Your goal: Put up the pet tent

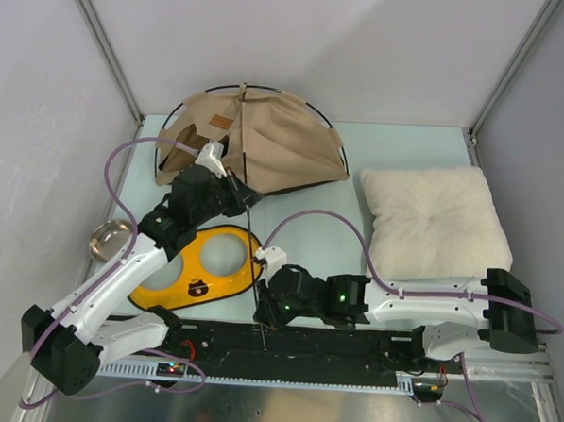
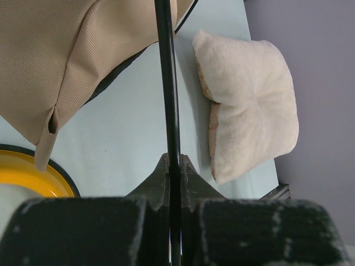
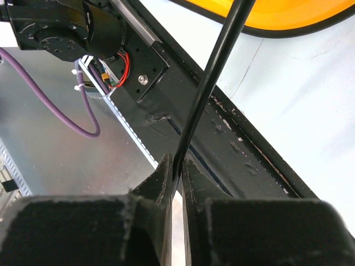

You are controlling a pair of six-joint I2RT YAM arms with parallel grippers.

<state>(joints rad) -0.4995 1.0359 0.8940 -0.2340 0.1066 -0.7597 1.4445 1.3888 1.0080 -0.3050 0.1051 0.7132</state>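
Observation:
The pet tent point(image 1: 267, 135) lies collapsed at the back of the table, tan fabric point(image 2: 66, 61) fanned out between curved black poles. One thin black pole point(image 2: 169, 83) runs from the tent toward the near edge. My left gripper point(image 1: 240, 197) is shut on this pole just in front of the tent, and the pole passes straight through its jaws point(image 2: 175, 166). My right gripper point(image 1: 261, 309) is shut on the same pole point(image 3: 219, 61) near its lower end, over the black rail. The pole's tip sticks out just beyond the jaws point(image 3: 177, 169).
A yellow double-bowl feeder point(image 1: 208, 269) lies between the two grippers, under the pole. A cream fluffy pillow point(image 1: 437, 224) rests at the right. A small metal bowl point(image 1: 110, 240) stands at the left edge. The black base rail point(image 1: 331, 351) runs along the near edge.

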